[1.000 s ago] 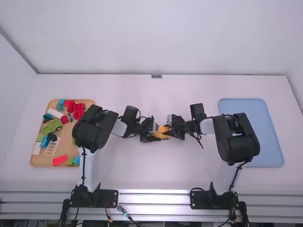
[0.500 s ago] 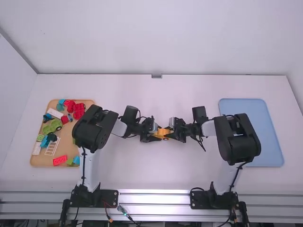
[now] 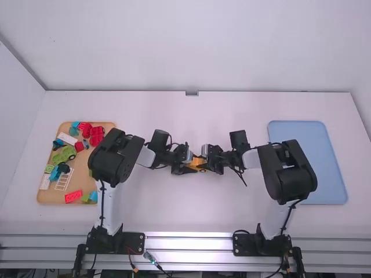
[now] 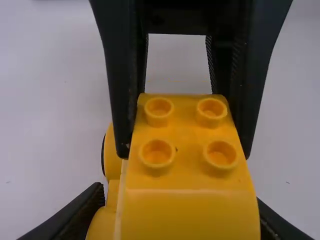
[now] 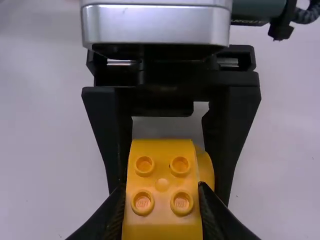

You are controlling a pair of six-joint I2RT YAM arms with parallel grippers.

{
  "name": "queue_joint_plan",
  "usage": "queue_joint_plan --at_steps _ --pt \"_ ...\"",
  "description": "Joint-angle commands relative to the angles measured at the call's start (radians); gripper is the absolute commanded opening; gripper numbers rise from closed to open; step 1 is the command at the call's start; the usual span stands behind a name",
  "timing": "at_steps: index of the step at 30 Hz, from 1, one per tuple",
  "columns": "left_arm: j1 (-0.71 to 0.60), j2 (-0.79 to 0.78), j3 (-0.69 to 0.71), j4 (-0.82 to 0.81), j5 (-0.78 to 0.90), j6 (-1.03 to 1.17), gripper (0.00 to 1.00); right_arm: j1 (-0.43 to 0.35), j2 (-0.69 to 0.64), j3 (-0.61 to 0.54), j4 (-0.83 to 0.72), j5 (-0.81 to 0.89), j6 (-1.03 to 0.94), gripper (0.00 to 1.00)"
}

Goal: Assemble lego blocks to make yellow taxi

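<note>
Near the middle of the table in the high view, the yellow block assembly (image 3: 198, 163) is held between my left gripper (image 3: 189, 164) and my right gripper (image 3: 207, 161), which face each other. In the left wrist view my left gripper (image 4: 180, 212) is shut on the yellow assembly (image 4: 185, 145), partly hidden behind it; a rounded yellow wheel part (image 4: 112, 155) sticks out at its side. The right wrist view has my right gripper (image 5: 161, 192) shut on a yellow studded block (image 5: 162, 185), with the left gripper's fingers (image 5: 107, 130) beyond, on either side.
At the table's left lies a tan tray (image 3: 104, 174) with red, green, blue and white pieces. A blue tray (image 3: 330, 168) lies at the right, partly behind the right arm's elbow.
Over the last second the right gripper shifted slightly right, then back left, closer to the left gripper, covering more of the yellow assembly. The left arm has stayed still.
</note>
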Motion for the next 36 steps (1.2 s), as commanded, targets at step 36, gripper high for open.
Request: queue_joint_plan --at_steps 36 --pt "-0.009 0.010 -0.014 -0.035 -0.039 0.019 0.25 0.018 0.120 0.074 -0.188 0.238 -0.032 0.00"
